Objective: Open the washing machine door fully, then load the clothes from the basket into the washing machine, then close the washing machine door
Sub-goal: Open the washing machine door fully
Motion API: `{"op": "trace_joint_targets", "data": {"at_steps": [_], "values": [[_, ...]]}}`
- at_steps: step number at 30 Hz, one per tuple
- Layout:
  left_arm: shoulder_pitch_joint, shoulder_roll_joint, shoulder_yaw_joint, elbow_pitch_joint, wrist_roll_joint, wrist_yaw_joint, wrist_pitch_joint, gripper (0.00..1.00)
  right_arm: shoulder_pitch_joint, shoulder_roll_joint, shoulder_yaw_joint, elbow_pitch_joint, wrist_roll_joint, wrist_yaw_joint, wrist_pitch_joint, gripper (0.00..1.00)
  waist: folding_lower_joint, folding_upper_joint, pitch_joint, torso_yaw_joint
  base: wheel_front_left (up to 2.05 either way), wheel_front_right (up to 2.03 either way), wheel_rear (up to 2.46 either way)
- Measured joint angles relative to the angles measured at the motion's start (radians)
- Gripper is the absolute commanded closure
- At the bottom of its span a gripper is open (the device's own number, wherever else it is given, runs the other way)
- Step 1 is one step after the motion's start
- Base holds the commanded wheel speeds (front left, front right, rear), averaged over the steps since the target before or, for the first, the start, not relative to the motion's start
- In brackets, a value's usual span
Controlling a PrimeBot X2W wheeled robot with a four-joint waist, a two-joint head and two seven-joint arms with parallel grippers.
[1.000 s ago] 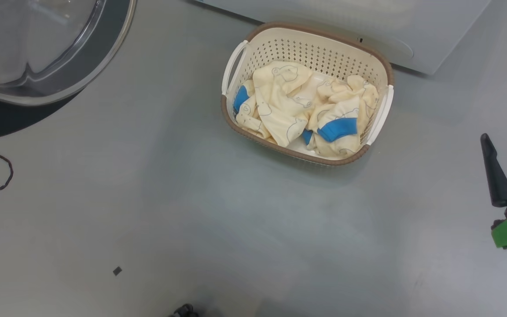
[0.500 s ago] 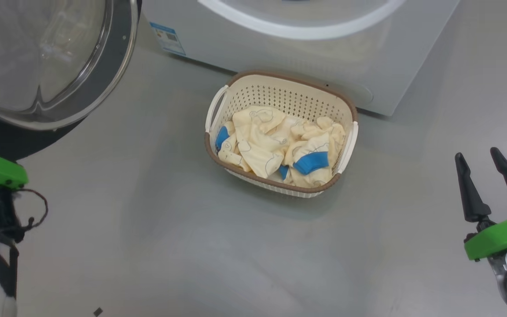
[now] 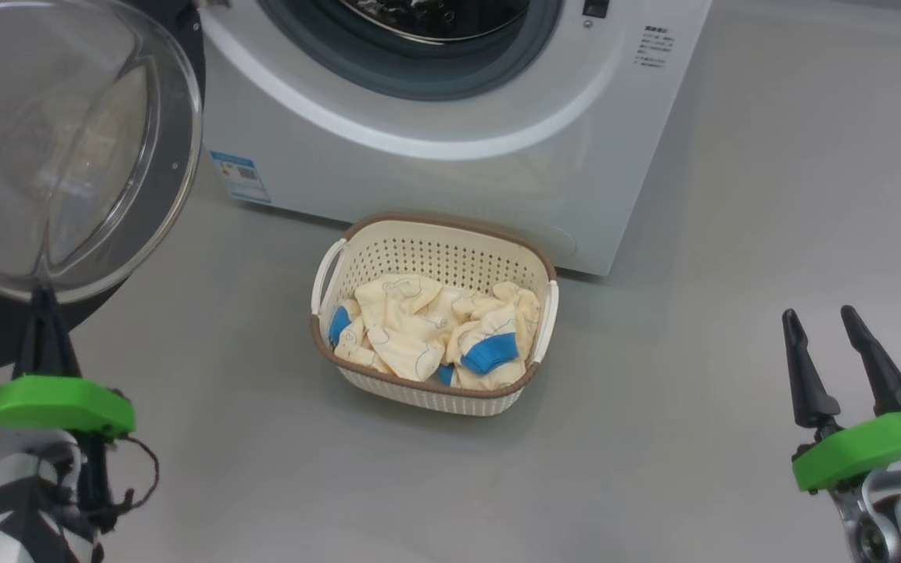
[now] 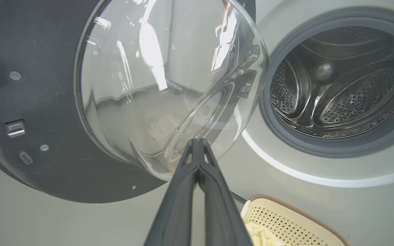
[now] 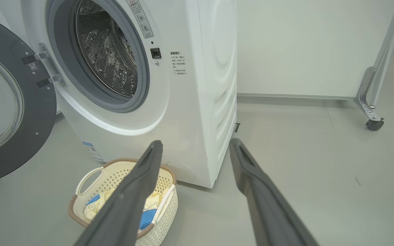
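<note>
a: where's the washing machine door (image 3: 177, 148)?
b: swung open to the left of the washing machine (image 3: 435, 180), with its glass bowl (image 3: 52, 156) bulging toward the head camera. the steel drum (image 4: 333, 92) shows through the open mouth.

a: and the left fingers (image 3: 44, 336)?
b: clenched tight, nothing between them. in the left wrist view their tips (image 4: 197, 150) sit right at the lower edge of the bowl. i cannot tell whether they touch the glass.

a: the right fingers (image 3: 804, 371)?
b: released, spread wide and empty, over the grey floor (image 3: 654, 438), well apart from the basket (image 3: 435, 234) and off to its right.

a: so where is the basket?
b: on the floor, just in front of the machine's lower front, long side toward it. a blue label (image 3: 239, 176) is on the machine's lower left corner, near the basket's left handle.

a: the clothes (image 3: 411, 328)?
b: all heaped inside the basket, pale cream with blue cuffs. the right wrist view shows them there too, partly behind one finger (image 5: 139, 184).
</note>
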Motion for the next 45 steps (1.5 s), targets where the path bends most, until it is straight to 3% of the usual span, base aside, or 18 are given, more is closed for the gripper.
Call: {"op": "trace_joint_targets", "data": {"at_steps": [5, 21, 33, 34, 35, 36, 45], "values": [[0.063, -0.038, -0.046, -0.070, 0.009, 0.001, 0.000, 1.00, 0.036, 0.020, -0.017, -0.011, 0.000, 0.000, 0.000, 0.00, 0.0000, 0.0000, -0.043, -0.055, 0.00, 0.00, 0.00], [0.228, -0.082, -0.124, -0.144, 0.051, 0.011, 0.008, 1.00, 0.074, 0.055, 0.022, -0.055, -0.004, 0.000, 0.000, 0.00, 0.0000, 0.0000, -0.118, -0.205, 0.00, 0.00, 0.00], [0.291, -0.110, -0.128, -0.166, 0.106, 0.010, 0.007, 1.00, 0.100, 0.073, 0.042, -0.059, -0.011, 0.000, 0.000, 0.00, 0.0001, 0.0000, -0.150, -0.255, 0.00, 0.00, 0.00], [0.294, -0.115, -0.125, -0.171, 0.106, 0.010, 0.007, 0.83, 0.100, 0.073, 0.043, -0.059, -0.011, 0.000, 0.000, 0.00, 0.0001, 0.0000, -0.151, -0.256, 0.00, 0.00, 0.00], [0.298, -0.120, -0.119, -0.175, 0.107, 0.010, 0.007, 0.51, 0.100, 0.073, 0.043, -0.059, -0.012, 0.000, 0.000, 0.00, 0.0001, 0.0000, -0.152, -0.257, 0.00, 0.00, 0.00], [0.302, -0.124, -0.114, -0.178, 0.108, 0.010, 0.007, 0.00, 0.100, 0.074, 0.043, -0.059, -0.012, 0.000, 0.000, 0.00, 0.0001, 0.0000, -0.153, -0.258, 0.00, 0.00, 0.00], [0.339, -0.145, -0.099, -0.192, 0.127, 0.000, 0.007, 0.00, 0.103, 0.074, 0.048, -0.059, -0.012, 0.000, 0.000, 0.00, 0.0001, 0.0000, -0.155, -0.260, 0.00, 0.00, 0.00]]}}
